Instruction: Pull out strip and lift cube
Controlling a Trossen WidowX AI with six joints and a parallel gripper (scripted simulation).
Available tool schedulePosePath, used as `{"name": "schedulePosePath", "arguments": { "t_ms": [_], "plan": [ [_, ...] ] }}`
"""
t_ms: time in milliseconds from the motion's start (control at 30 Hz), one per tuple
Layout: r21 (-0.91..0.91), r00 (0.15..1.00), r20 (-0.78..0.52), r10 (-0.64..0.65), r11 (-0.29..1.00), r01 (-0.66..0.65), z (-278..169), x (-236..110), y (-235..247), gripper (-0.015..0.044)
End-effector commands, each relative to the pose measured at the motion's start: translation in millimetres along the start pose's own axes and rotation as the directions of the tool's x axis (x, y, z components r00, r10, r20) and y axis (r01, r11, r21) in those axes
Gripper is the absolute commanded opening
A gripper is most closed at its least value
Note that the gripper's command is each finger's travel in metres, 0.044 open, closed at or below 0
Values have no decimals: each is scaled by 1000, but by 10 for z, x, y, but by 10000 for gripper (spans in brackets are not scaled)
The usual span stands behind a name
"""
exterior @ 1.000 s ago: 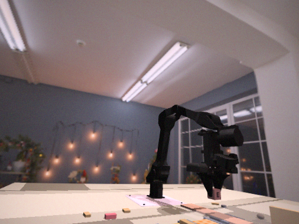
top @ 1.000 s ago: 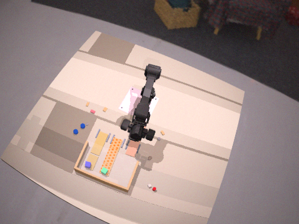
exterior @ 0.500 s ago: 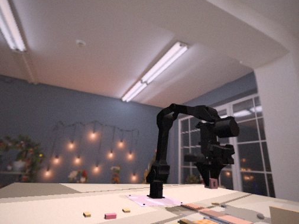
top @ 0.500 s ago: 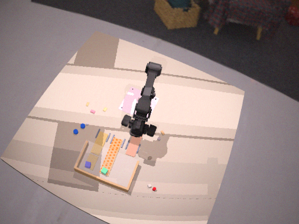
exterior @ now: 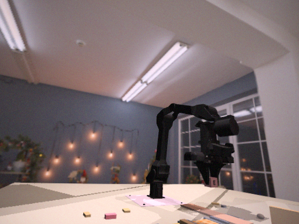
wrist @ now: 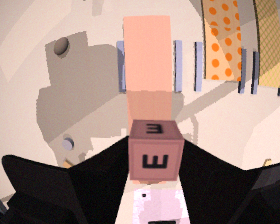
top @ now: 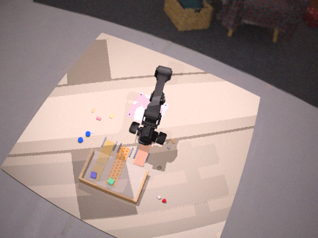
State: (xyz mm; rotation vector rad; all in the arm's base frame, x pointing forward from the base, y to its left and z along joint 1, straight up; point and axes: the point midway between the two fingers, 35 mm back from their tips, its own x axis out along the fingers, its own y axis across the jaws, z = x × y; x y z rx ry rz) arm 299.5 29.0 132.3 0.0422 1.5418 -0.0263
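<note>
My gripper [wrist: 153, 142] [exterior: 211, 182] is shut on a dusky pink cube [wrist: 154, 159] [exterior: 214, 182] marked with a black E, held up above the table. A plain salmon strip [top: 141, 157] [wrist: 147, 55] lies flat under it between two low blue-grey rails, its far end outside the walled tray. An orange-dotted strip [top: 117, 168] [wrist: 222, 40] lies partly in the tray with a green cube [top: 110, 181] at its far end. A yellow strip [top: 105, 152] shows a gap across it, with a purple cube [top: 93, 174] on its far part [top: 98, 169].
The wooden-walled tray [top: 107, 192] stands beyond the rails. Two blue discs [top: 88, 134] [top: 80, 139] and small coloured blocks lie to the left. A red piece [top: 164, 200] and a white piece [top: 159, 197] lie right of the tray. A brown pebble [wrist: 61, 46] lies beside the salmon strip.
</note>
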Motion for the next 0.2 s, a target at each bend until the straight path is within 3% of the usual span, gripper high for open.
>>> {"name": "schedulePosePath", "arguments": {
  "t_ms": [0,167],
  "plan": [
    [-5,1000,4,1,1000,-1,7,-19,2,0],
    [-5,1000,4,1,1000,-1,7,-19,2,0]
  ]
}}
